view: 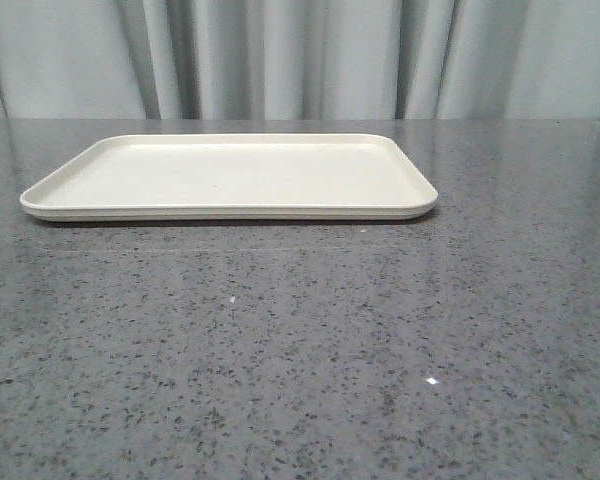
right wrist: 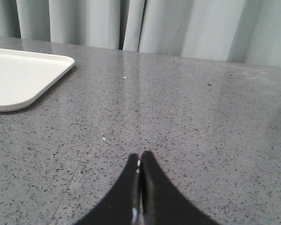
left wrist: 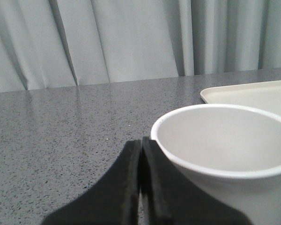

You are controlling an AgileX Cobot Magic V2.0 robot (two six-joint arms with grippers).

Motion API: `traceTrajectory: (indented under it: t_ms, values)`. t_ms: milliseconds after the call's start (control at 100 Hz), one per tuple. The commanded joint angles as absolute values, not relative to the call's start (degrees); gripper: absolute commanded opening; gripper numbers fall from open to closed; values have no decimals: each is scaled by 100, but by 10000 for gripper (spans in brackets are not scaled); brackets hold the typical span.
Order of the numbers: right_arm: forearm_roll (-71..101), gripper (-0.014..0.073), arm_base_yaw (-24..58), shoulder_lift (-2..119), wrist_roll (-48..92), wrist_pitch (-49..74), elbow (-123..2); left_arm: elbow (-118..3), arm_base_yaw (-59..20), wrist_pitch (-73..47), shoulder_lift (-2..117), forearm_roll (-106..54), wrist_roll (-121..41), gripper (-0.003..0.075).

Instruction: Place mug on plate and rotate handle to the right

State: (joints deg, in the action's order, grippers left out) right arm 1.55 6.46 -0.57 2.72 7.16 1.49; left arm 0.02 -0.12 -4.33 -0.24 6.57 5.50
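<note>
A cream plate [view: 230,175] is lying bare on the far part of a grey speckled table [view: 300,350]. The left gripper [left wrist: 141,154] is sitting pressed closed, gripping nothing, just beside the white mug [left wrist: 225,150]. The right gripper [right wrist: 139,164] is likewise closed and empty.

From my remote station, the plate [view: 230,175] appeared a uniform cream-white, unpatterned. The table [view: 300,350] beneath it was dark grey stone, speckled throughout with black and pale flecks. Behind it, the curtain [view: 300,55] hung pale grey-green in vertical folds. I saw the mug [left wrist: 225,150] as plain white inside and out. The left gripper [left wrist: 140,154] and the right gripper [right wrist: 139,166] were both matte black.
</note>
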Motion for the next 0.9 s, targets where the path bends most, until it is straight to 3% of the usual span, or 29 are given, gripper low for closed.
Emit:
traceTrajectory:
  t_ms: [0, 890]
  values:
    - [87, -64, 613, -171, 283, 243, 154, 58, -14, 0, -193, 612, 604, -20]
    - [87, -64, 613, -171, 283, 34, 154, 36, -14, 37, -193, 612, 604, -20]
